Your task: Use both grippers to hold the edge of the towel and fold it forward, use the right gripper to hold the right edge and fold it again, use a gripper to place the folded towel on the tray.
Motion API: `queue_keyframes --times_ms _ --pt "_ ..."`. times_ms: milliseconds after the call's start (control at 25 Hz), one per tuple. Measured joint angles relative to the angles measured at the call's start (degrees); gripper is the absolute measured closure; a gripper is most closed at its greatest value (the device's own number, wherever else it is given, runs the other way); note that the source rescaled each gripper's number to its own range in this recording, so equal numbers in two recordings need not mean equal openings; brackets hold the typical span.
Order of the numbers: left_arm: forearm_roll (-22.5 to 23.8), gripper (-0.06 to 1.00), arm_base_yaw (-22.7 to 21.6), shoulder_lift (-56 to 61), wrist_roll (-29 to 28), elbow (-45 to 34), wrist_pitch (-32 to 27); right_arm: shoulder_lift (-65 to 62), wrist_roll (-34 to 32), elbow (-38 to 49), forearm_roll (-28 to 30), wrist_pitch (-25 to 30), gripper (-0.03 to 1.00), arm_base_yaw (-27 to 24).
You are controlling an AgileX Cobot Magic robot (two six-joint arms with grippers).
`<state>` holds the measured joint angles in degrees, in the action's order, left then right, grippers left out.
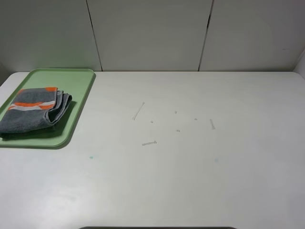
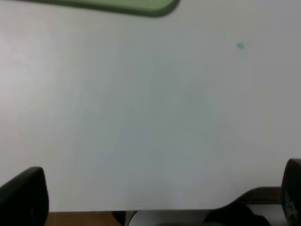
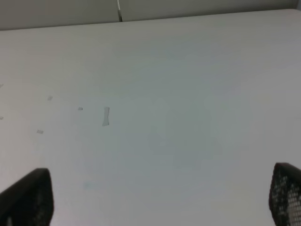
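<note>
The folded grey towel [image 1: 33, 110] with orange and white stripes lies on the light green tray [image 1: 78, 107] at the far left of the white table. Neither arm shows in the exterior high view. In the left wrist view my left gripper [image 2: 157, 195] is open and empty above bare table near its front edge, with a corner of the tray [image 2: 136, 7] at the frame's edge. In the right wrist view my right gripper [image 3: 160, 197] is open and empty above bare table.
The white table [image 1: 190, 167] carries small scuffs and tape scraps [image 1: 148, 142] near its middle and two faint teal dots [image 1: 91, 157]. A panelled wall [image 1: 152, 33] stands behind the table. The table's front edge [image 2: 141, 212] shows in the left wrist view.
</note>
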<state>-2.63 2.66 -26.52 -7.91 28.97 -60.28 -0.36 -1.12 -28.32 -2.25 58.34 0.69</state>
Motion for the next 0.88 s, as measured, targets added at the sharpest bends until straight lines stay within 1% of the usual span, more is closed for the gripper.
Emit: queue_keyframes --times_ms 280,360,560,640,800,880 --pt "0.5 -0.06 0.0 7.7 3.1 -0.6 0.1 0.0 0.0 0.0 0.0 -0.1 -0.03 0.0" --pt "-1.0 -0.06 0.0 11.3 6.7 -0.6 0.1 0.0 0.0 0.0 0.0 -0.1 -0.03 0.0" --pt "-5.3 -0.06 0.0 17.6 13.1 -0.7 0.0 0.0 0.0 0.0 0.0 -0.1 -0.03 0.0" --pt "-6.0 -0.06 0.0 20.4 14.3 -0.7 0.0 0.0 0.0 0.0 0.0 -0.1 -0.03 0.0" --pt "-6.3 -0.06 0.0 26.0 14.7 -0.7 -0.1 0.0 0.0 0.0 0.0 -0.1 -0.03 0.0" --pt "-6.5 -0.06 0.0 26.8 15.2 -0.7 -0.2 0.0 0.0 0.0 0.0 -0.1 -0.03 0.0"
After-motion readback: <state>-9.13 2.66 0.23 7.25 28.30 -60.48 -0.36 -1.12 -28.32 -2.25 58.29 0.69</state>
